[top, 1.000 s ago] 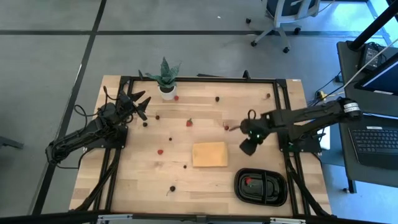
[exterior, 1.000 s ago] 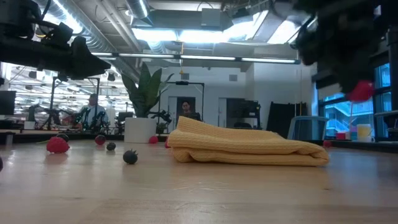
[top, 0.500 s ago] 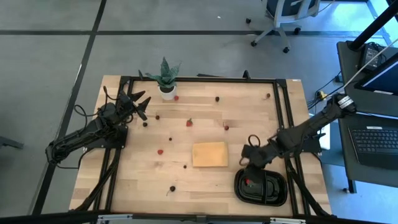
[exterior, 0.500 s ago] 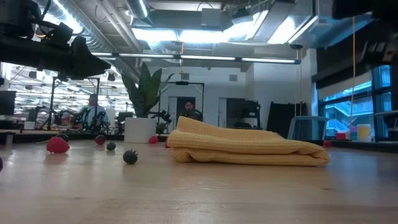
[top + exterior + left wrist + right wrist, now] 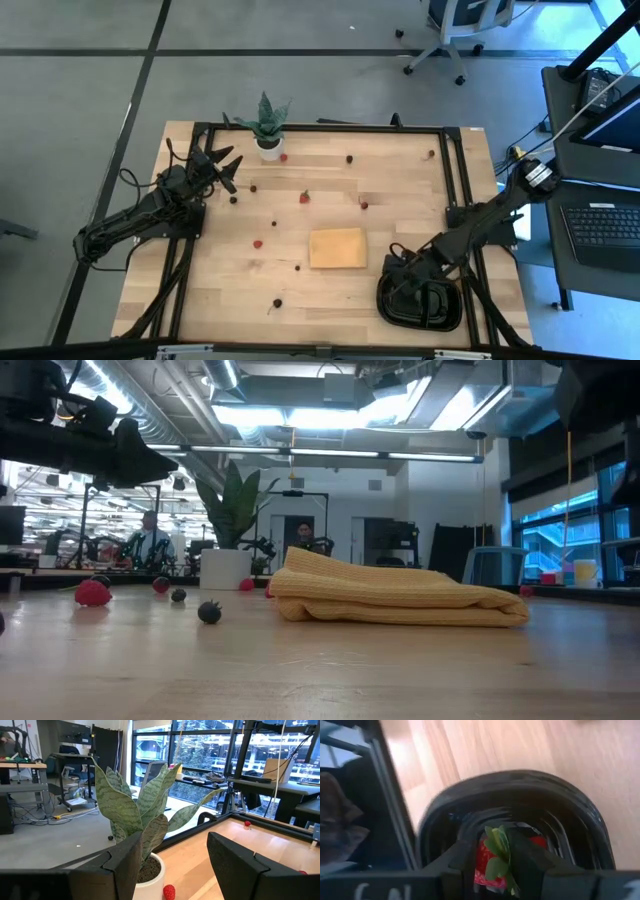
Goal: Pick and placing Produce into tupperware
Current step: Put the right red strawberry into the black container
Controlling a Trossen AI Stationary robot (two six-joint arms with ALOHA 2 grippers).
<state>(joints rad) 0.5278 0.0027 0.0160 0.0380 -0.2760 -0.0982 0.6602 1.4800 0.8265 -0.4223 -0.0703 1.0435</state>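
A red strawberry (image 5: 492, 860) with a green top is clamped between the fingers of the right end effector (image 5: 492, 862) directly over the black tupperware (image 5: 580, 820), white lettering on that end effector cannot be read, and the left end effector (image 5: 222, 160), fingers apart, is held near the potted plant (image 5: 267, 125) on the desk (image 5: 330, 190).

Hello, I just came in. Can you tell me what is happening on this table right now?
The right gripper is over the black tray at the table's near right corner, holding a red strawberry with a green top between its fingers, just above the tray's inside. The left gripper waits open near the potted plant at the far left. More red and dark berries lie scattered on the wooden table, around a tan pad.
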